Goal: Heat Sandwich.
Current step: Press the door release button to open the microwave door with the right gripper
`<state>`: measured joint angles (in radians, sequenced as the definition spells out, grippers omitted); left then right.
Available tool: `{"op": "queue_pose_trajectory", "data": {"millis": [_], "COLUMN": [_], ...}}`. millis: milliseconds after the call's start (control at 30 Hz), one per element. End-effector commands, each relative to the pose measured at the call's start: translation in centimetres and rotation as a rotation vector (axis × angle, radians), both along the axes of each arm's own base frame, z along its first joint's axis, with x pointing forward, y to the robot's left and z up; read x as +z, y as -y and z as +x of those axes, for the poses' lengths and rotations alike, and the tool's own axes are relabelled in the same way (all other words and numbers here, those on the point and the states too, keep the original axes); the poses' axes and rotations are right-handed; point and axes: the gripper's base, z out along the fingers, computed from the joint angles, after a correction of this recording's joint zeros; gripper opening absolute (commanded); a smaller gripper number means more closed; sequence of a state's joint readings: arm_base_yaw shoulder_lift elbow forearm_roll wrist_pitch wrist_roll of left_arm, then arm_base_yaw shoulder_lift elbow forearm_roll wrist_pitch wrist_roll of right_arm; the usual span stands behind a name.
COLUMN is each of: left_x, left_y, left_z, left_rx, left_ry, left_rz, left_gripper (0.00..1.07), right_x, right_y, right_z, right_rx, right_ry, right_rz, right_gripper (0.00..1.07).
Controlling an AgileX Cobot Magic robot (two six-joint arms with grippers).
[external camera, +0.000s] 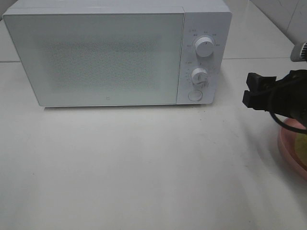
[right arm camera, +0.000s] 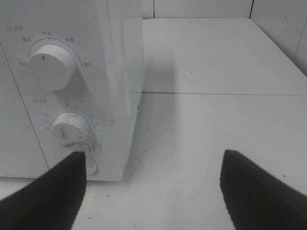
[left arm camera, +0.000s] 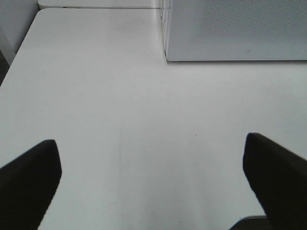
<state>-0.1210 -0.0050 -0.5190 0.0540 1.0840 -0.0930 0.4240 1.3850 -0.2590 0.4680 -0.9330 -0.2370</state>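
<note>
Microwave (external camera: 96, 57) door shut; plate (external camera: 287, 143) at desk's (external camera: 144, 167) R edge, contents mostly hidden. L pincer (left arm camera: 151, 158) & R pincer (right arm camera: 153, 165) both spread wide, empty.

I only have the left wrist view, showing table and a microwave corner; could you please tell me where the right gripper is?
Observer: The right gripper hovers right of the microwave, jaws open.
Operator: Thanks; is any plate visible?
Observer: A pink plate lies under that arm, cut off by the high view's right edge.
Operator: And the microwave's controls?
Observer: Two knobs and a round button sit on its right panel.
</note>
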Motion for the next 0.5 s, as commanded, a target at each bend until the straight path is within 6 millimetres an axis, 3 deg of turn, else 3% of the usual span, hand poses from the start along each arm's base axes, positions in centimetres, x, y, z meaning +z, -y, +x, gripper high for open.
{"op": "queue_pose_trajectory", "data": {"millis": [33,500], "left_x": [0.0,0.0], "left_y": [0.0,0.0], "left_z": [-0.3,-0.3], "left_rx": [-0.002,-0.002], "left_ry": [0.033,0.033], "left_rz": [-0.009,-0.009], "left_gripper": [0.98,0.98], "right_x": [0.0,-2.5], "right_y": [-0.5,-4.8], "right_z": [-0.1,-1.3], "right_rx": [-0.02,-0.001], "right_ry": [0.042,0.047], "right_rz": [-0.014,-0.05], "right_gripper": [0.75,0.75]}}
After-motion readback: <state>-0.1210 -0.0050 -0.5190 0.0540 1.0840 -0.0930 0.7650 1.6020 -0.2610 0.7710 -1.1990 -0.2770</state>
